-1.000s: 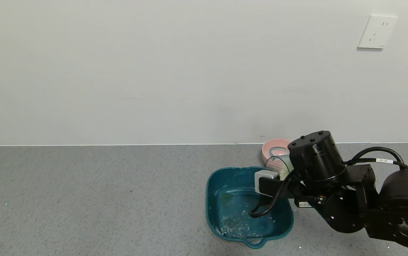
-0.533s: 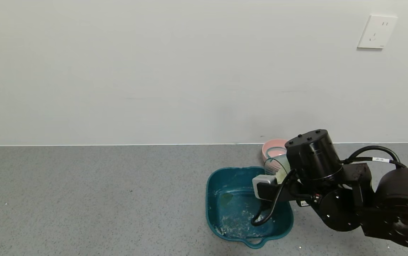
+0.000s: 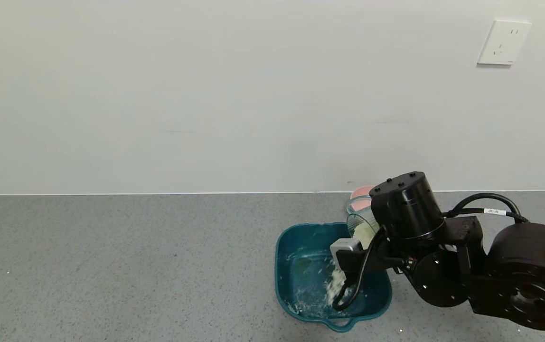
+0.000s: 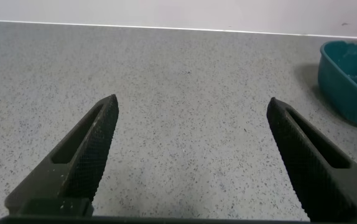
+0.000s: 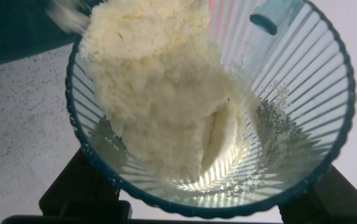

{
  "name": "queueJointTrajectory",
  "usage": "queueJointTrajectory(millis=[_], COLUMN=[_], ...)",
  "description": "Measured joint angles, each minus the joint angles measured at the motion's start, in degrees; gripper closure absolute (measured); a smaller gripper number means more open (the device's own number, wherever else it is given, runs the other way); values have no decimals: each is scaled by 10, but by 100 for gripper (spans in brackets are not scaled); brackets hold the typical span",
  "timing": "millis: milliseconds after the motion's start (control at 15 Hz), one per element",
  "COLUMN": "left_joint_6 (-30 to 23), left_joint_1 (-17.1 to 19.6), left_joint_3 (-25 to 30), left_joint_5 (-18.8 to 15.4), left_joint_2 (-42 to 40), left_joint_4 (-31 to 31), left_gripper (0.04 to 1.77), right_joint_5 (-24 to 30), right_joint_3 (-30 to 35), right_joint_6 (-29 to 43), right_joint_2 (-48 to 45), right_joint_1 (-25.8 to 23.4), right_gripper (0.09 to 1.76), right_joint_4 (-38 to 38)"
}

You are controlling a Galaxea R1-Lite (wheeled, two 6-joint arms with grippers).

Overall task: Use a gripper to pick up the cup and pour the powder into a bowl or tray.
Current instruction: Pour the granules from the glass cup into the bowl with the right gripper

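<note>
My right hand (image 3: 354, 237), clamped on the tipped cup (image 3: 360, 227), spills powder (image 3: 335, 284) into the tray (image 3: 286, 266); left hand (image 4: 191, 155) apart.

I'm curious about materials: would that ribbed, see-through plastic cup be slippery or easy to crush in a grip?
The translucent ribbed plastic cup looks thin, so probably light and somewhat squashable. Its ribs likely help grip: the right gripper holds it tilted while clumpy cream powder slides out.
</note>
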Motion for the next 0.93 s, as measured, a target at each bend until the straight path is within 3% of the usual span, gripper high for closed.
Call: queueJointTrajectory(millis=[933], left_joint_6=[0], left_joint_1=[0], left_joint_3=[0], left_joint_5=[0], left_joint_2=[0], left_joint_4=[0], left_gripper=[9], right_joint_5=[-28], right_joint_3=[0], right_joint_6=[-77], right_joint_2=[10], right_joint_1=[21], right_gripper=[51], right_joint_4=[0])
